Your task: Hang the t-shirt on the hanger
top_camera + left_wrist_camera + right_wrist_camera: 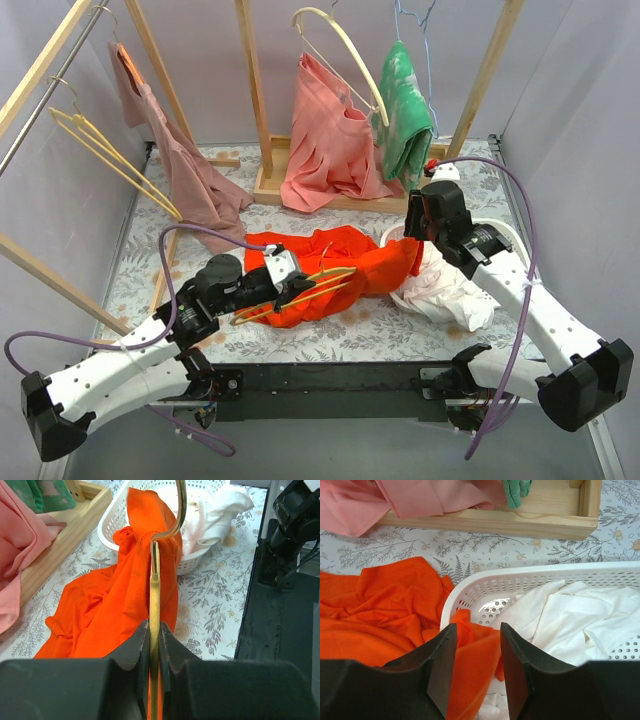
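Observation:
The red-orange t-shirt (345,258) lies crumpled on the table, with one end draped over the rim of a white basket (395,295). My left gripper (296,283) is shut on the pale-yellow hanger (318,283), which lies across the t-shirt. In the left wrist view the hanger (155,590) runs straight out from the closed jaws of that gripper (154,626) over the t-shirt (110,605), and its hook (181,507) reaches the basket. My right gripper (412,222) is open at the basket rim. In the right wrist view a fold of t-shirt (385,610) hangs between its (477,630) open jaws.
The basket (530,575) holds a white cloth bundle (570,620). A wooden rack base (270,190) stands behind, with a pink garment (330,150) and a green one (405,110) hanging. A salmon garment (185,165) and spare yellow hangers (105,150) hang at left.

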`<state>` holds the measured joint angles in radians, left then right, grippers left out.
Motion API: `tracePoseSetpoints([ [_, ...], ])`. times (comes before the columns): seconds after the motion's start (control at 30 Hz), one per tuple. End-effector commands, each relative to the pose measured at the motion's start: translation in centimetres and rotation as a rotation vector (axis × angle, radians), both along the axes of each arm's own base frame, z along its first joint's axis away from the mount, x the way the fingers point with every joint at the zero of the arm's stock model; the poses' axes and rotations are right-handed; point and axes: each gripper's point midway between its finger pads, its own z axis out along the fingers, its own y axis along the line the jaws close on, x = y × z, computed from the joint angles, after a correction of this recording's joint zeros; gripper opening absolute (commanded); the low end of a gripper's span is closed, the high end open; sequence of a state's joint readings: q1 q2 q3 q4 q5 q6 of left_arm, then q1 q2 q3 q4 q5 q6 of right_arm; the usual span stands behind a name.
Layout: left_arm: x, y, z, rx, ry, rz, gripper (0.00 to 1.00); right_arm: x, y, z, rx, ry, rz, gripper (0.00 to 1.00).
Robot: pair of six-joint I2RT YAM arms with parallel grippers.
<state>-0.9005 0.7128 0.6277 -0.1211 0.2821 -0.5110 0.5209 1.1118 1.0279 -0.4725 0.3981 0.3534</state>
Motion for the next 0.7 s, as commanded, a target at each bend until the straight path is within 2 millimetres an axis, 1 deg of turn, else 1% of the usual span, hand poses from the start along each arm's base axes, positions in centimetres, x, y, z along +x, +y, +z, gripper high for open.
tracePoseSetpoints([
  [0.0,0.7,-1.3,2.0,-0.052,-0.041,-0.016,0.00,-0.5,1.1,2.8,0.077,-0.016,0.052,0.51],
  [0.03,0.9,-1.4,2.1,-0.055,-0.032,-0.010,0.00,-0.6,1.5,3.7,0.108,-0.047,0.071,0.52],
  [0.07,1.0,-1.7,2.2,-0.059,-0.026,-0.009,0.00,-1.3,1.8,5.0,0.150,-0.091,0.101,0.55],
  [0.1,1.3,-1.9,2.1,-0.065,-0.005,0.001,0.00,-2.0,2.8,5.8,0.199,-0.116,0.166,0.55],
  [0.13,1.3,-2.1,1.9,-0.063,0.010,0.003,0.00,-2.3,3.2,6.6,0.235,-0.156,0.192,0.56],
  [0.17,1.4,-2.2,1.8,-0.064,0.022,0.006,0.00,-2.9,3.7,8.0,0.287,-0.227,0.234,0.56],
  [0.2,1.6,-2.4,2.5,-0.092,0.011,0.008,0.00,-4.0,5.1,8.6,0.334,-0.245,0.333,0.56],
  [0.23,1.5,-2.8,2.2,-0.092,0.038,0.000,0.00,-4.7,5.9,9.0,0.364,-0.266,0.392,0.56],
  [0.27,1.5,-3.0,2.2,-0.096,0.047,-0.002,0.00,-5.2,6.5,10.8,0.403,-0.339,0.448,0.55],
  [0.3,1.6,-3.2,2.4,-0.104,0.053,-0.001,0.00,-6.3,7.7,9.4,0.421,-0.316,0.535,0.54],
  [0.37,1.9,-3.6,2.0,-0.103,0.082,0.002,0.00,-7.2,8.3,9.3,0.444,-0.334,0.594,0.52],
  [0.4,2.0,-3.8,2.2,-0.107,0.088,0.006,0.00,-7.7,8.9,9.0,0.456,-0.331,0.640,0.52],
  [0.47,2.4,-4.0,2.0,-0.106,0.106,0.018,0.00,-8.3,9.6,8.7,0.470,-0.318,0.683,0.52],
  [0.57,2.8,-4.3,2.0,-0.112,0.115,0.030,0.00,-9.3,11.1,8.9,0.510,-0.329,0.752,0.52],
  [0.63,3.1,-4.5,2.2,-0.119,0.120,0.040,0.00,-9.4,11.6,9.0,0.522,-0.346,0.759,0.51],
  [0.67,3.2,-4.5,2.1,-0.116,0.128,0.046,0.00,-10.0,12.3,9.1,0.527,-0.351,0.783,0.51],
])
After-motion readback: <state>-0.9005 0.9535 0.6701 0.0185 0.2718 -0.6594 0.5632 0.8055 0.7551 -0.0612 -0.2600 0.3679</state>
